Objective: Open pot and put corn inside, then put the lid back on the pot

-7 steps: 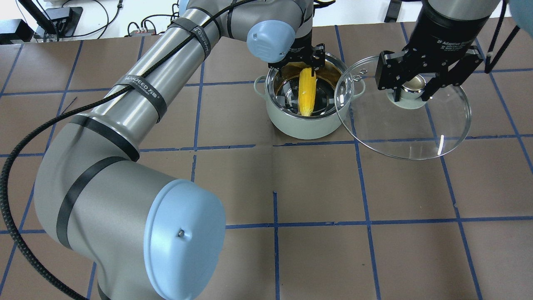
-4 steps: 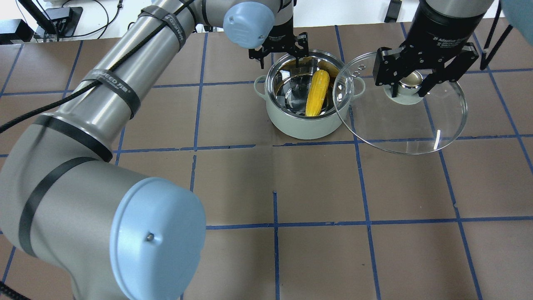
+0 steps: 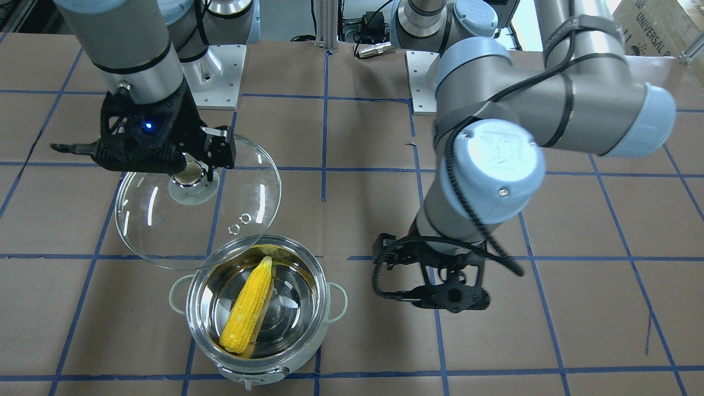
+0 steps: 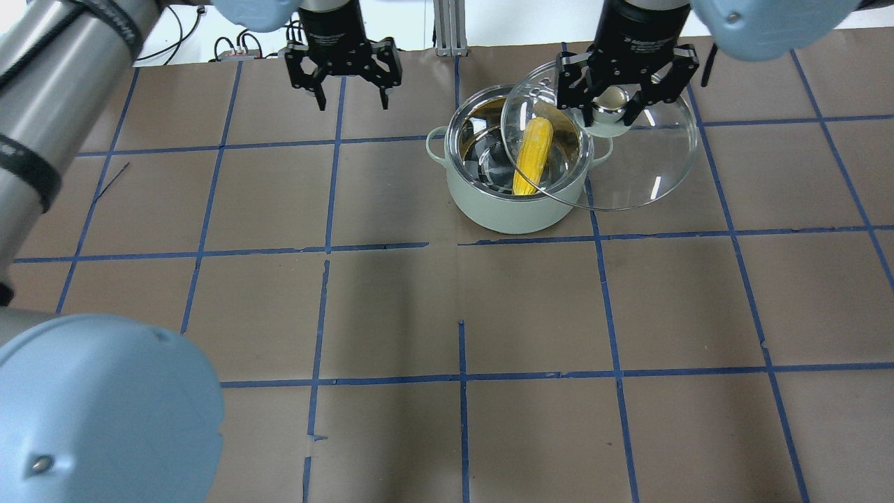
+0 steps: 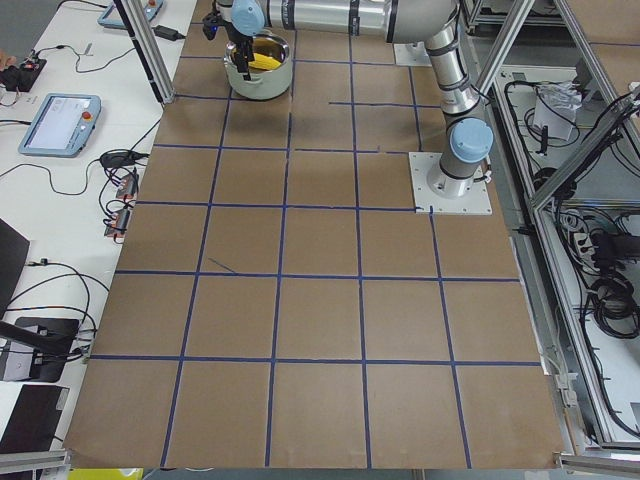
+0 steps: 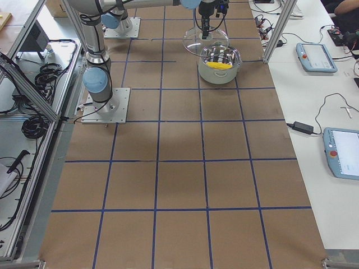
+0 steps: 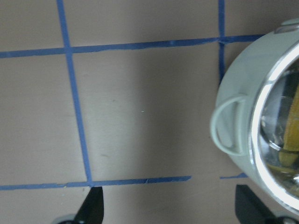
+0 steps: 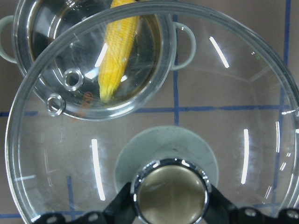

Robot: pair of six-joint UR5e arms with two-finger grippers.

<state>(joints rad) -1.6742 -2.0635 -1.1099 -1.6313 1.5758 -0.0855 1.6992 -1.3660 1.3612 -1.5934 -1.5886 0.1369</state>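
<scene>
Corn (image 4: 532, 155) lies inside the pot (image 4: 510, 213), slantwise across the shiny steel bottom, with its pointed end toward the robot and its blunt end toward the far wall. The pot stands upright on the table (image 4: 531, 307), uncovered.

The right gripper (image 4: 607, 112) is clamped on the knob (image 4: 609, 100) of the lid (image 4: 642, 175), one finger on each side, and holds the lid in the air. In the overhead view the glass overlaps the pot's right part and the corn shows through it, while the knob sits out past the pot's right handle. In the right wrist view the lid (image 8: 187, 107) fills the picture, with the corn (image 8: 117, 51) and the pot's rim seen through its far portion. The lid's edge does not touch the rim.

The left gripper (image 4: 353, 105) hangs over bare table, well off to the pot's left and a little beyond it. Its jaws are spread wide and hold nothing. Its wrist view shows the two fingertips at the bottom corners, brown table and blue tape lines between them, and the pot (image 7: 236, 93) with one loop handle at the right edge.
</scene>
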